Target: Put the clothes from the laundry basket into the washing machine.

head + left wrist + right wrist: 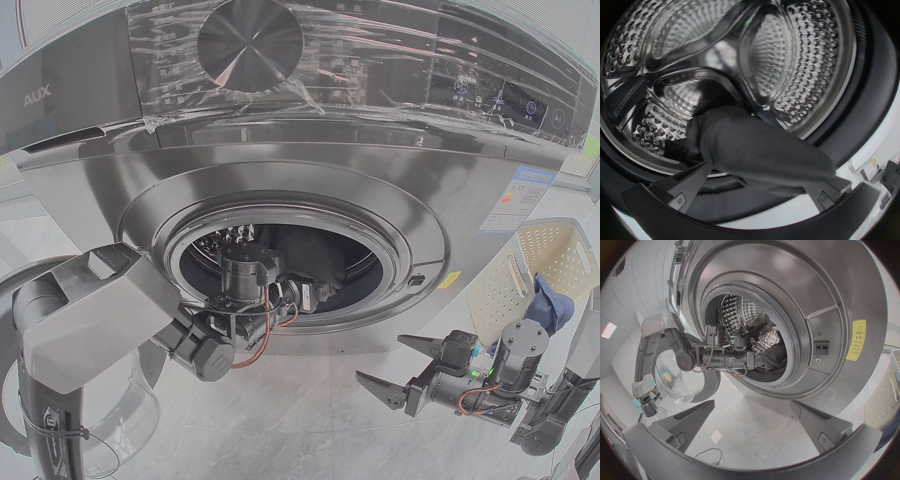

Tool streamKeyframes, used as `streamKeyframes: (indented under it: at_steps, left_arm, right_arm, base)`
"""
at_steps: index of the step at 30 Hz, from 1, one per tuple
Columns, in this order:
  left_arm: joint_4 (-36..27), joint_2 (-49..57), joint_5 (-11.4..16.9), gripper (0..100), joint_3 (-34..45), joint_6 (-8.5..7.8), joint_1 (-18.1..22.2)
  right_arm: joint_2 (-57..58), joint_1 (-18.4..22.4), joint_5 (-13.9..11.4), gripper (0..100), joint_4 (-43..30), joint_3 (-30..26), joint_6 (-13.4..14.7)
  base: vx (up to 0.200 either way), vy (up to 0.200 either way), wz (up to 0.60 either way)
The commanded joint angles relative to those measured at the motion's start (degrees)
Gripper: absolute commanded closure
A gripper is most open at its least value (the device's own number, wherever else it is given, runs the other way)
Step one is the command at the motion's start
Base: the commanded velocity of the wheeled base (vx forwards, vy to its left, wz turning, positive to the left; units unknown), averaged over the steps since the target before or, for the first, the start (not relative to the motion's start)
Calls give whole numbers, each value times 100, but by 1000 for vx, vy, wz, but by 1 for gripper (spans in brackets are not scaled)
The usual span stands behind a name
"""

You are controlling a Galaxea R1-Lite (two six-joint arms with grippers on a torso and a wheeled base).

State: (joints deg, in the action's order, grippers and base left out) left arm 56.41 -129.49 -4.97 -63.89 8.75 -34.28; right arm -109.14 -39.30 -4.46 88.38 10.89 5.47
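Now the washing machine (375,181) stands with its round port (382,249) open, its brushed grey-metal front dished smoothly around the opening. Through the port lies the drum (803,62), polished steel embossed with rows of small dimples and holes, with smooth rounded paddles rising from its wall. A ring of dark rubber gasket (868,103) lines the port.

The left claw (772,173) is just inside the port, its two wedge-shaped black fingers (690,181) spread wide apart. A dark garment (756,147), soft, matte and bunched into a long lump, lies between them. It drapes over one finger and reaches from the port's edge into the drum; the fingers do not pinch it.

Outside the port, below it and toward the robot's right, the right claw (379,356) hangs over the pale, stone-like tiled floor (281,412). Its ridge-tipped fingers (693,418) are apart with nothing between them. Farther right of the port stands the laundry basket (531,262), cream plastic pierced with a grid of small holes and long slots. A blue cloth (550,306) is slumped over its rim.

Left of the port the door (675,380) is swung out, a clear bulging glass bowl in a dark round frame. A yellow rectangular sticker (856,340) sits flat on the metal just right of the port.
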Motion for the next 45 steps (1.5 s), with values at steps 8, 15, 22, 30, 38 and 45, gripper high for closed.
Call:
streamKeyframes:
  at_steps: [8, 15, 22, 30, 38, 45]
  left_arm:
    - [187, 363, 480, 0, 492, -67, -149]
    - [274, 504, 612, 0, 1019, -102, -132]
    - [327, 750, 700, 0, 1335, -102, -167]
    - [942, 442, 743, 0, 834, -32, -167]
    - [995, -542, 708, 0, -273, -23, -123]
    - [846, -920, 700, 100, -572, -23, -96]
  right_arm:
    - [-2, -7, -2, 0, 4, -8, -2]
    - [-2, -7, -2, 0, 4, 10, -2]
    - [-2, 2, -2, 0, 4, 1, -2]
    - [25, 2, 7, 0, 4, 10, -2]
    - [25, 10, -2, 0, 4, 10, -2]
    - [51, 28, -2, 0, 4, 10, -2]
  base:
    - [0, 0, 0]
    - [0, 0, 0]
    - [0, 0, 0]
    - [0, 0, 0]
    - [0, 0, 0]
    - [0, 0, 0]
